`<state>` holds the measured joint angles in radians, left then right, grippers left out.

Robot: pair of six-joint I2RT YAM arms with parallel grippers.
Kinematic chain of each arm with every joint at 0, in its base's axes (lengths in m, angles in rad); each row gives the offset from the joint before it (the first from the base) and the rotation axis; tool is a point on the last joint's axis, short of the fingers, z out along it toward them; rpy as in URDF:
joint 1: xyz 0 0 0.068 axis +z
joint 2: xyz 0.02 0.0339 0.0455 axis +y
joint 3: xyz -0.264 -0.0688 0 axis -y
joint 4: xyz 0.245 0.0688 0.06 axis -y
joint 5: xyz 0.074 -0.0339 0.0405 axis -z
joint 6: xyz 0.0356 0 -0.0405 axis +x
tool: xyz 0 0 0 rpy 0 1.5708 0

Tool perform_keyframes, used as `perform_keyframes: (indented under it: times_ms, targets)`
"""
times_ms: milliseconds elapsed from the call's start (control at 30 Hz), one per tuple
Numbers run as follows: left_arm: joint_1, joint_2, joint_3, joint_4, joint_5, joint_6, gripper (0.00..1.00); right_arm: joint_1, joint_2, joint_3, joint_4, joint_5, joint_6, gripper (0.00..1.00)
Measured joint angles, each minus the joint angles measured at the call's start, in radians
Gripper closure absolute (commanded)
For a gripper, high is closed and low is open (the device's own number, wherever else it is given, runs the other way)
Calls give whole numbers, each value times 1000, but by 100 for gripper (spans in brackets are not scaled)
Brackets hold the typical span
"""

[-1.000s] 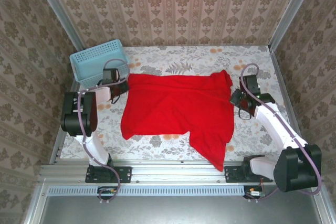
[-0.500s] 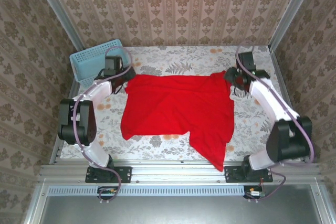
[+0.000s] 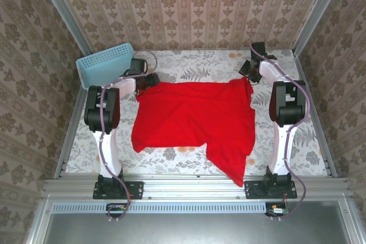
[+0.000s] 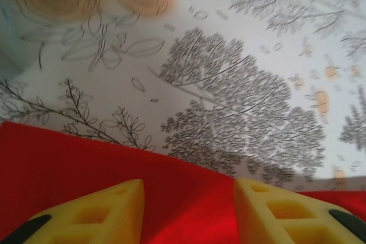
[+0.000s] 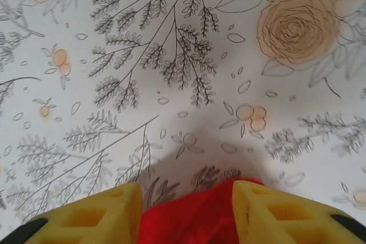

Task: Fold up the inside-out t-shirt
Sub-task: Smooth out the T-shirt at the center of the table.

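The inside-out t-shirt (image 3: 194, 118) lies spread on the floral tabletop (image 3: 194, 64), one flap trailing toward the near edge; at its far corners the left hand (image 3: 153, 78) and right hand (image 3: 246, 71) stand open over the cloth's edge; a blue basket (image 3: 106, 64) sits far left.

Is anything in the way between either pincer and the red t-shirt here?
Nothing visible. The left pincer and right pincer stand open right at the far corners of the t-shirt, with red cloth showing in each gap. The blue basket sits off to the far left, apart from the cloth.
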<state>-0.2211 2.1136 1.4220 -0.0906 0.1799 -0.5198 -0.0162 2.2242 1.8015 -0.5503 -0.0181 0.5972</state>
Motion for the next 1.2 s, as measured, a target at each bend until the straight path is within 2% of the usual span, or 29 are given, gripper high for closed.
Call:
perform_keyframes:
  times_ms: [200,333,600,900,1133,1200]
  targets:
    - [12,16,8,-12,-5,0,60,-21,78,45,-10,-45,6,91]
    - [30,16,8,-18,-15,0,61,-38,85,45,-16,-49,5,100]
    - [48,7,-24,0,-32,-6,67,-71,44,-4,-15,6,3,100]
    - [60,-24,-67,11,-48,-13,68,-74,-60,-20,-14,97,-12,100]
    - [60,-24,-67,8,-56,-23,68,-85,-63,-30,-15,116,-2,91]
    - [60,-24,-66,6,-56,-24,67,-91,-63,-30,-15,116,0,86]
